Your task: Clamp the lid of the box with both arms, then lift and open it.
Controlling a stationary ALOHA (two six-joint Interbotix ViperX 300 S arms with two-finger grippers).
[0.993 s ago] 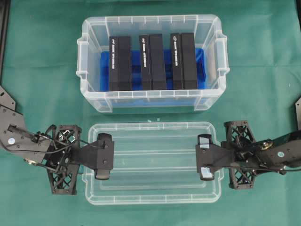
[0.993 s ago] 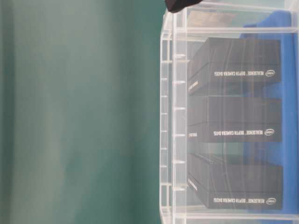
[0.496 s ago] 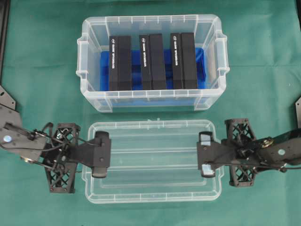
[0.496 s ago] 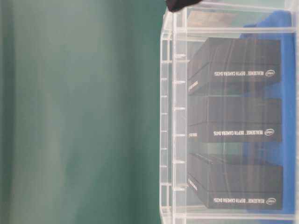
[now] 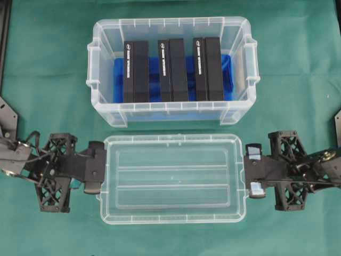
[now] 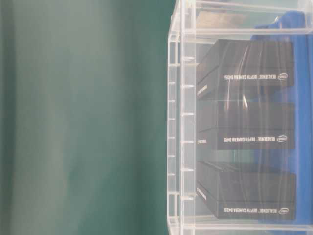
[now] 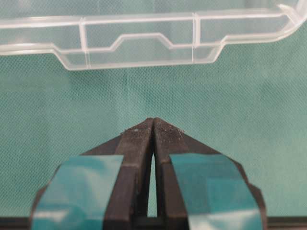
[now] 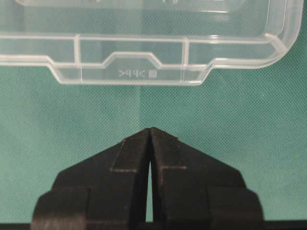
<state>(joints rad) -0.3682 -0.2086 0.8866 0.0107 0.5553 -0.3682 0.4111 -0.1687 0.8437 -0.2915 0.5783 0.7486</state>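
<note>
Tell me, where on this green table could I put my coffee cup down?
Bare green cloth lies left of the box and right of it, up to the edges. Crowded: the lid sits close before the box, with the left gripper and right gripper at its ends.

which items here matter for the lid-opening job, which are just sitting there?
Job:
lid, flat on the cloth
box, open
left gripper, shut, clear of the lid
right gripper, shut, clear of the lid

Just there:
three black cases in the box
blue lining
green cloth

Clear lid (image 5: 173, 178); teal-taped black left tool (image 7: 152, 125).
</note>
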